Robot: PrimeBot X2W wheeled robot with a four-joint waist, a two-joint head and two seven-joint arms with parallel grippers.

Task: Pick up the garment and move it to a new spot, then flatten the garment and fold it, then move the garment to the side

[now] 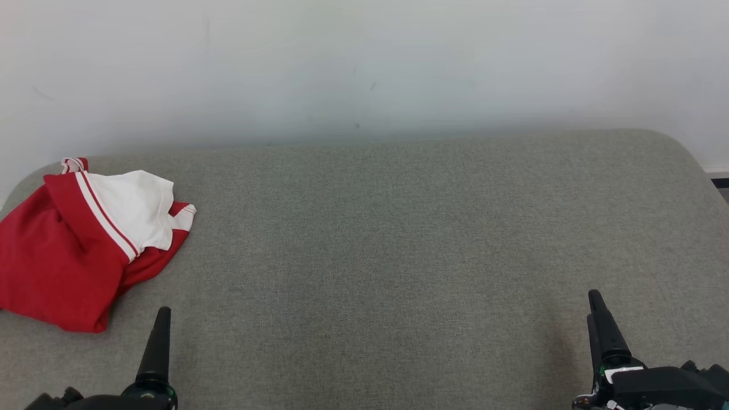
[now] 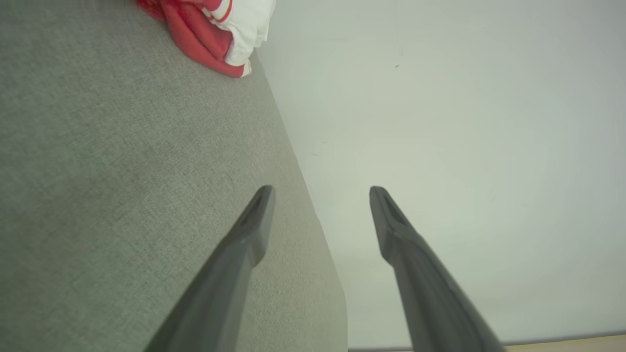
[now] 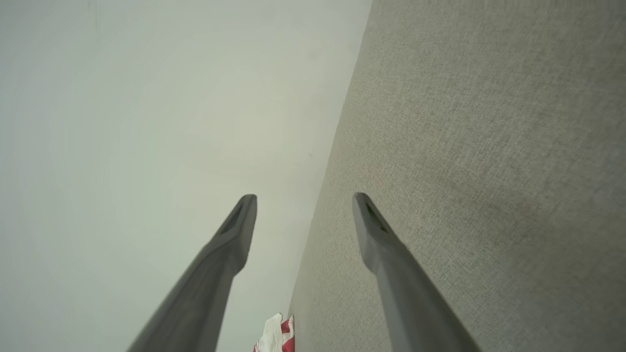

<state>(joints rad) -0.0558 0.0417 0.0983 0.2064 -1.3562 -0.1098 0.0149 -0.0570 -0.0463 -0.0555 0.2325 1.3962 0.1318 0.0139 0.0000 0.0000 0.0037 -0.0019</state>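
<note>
While one garment (image 1: 74, 245) is seen crumpled at the far left of the one grey cushion (image 1: 398, 239), two grippers are counted, the left gripper (image 2: 320, 193) and the right gripper (image 3: 304, 200), each held well open, with nothing gripped or touched.

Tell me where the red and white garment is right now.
In the head view, the red and white garment lies at the left end of the grey upholstered surface, near the white wall, ahead of the left gripper.
</note>
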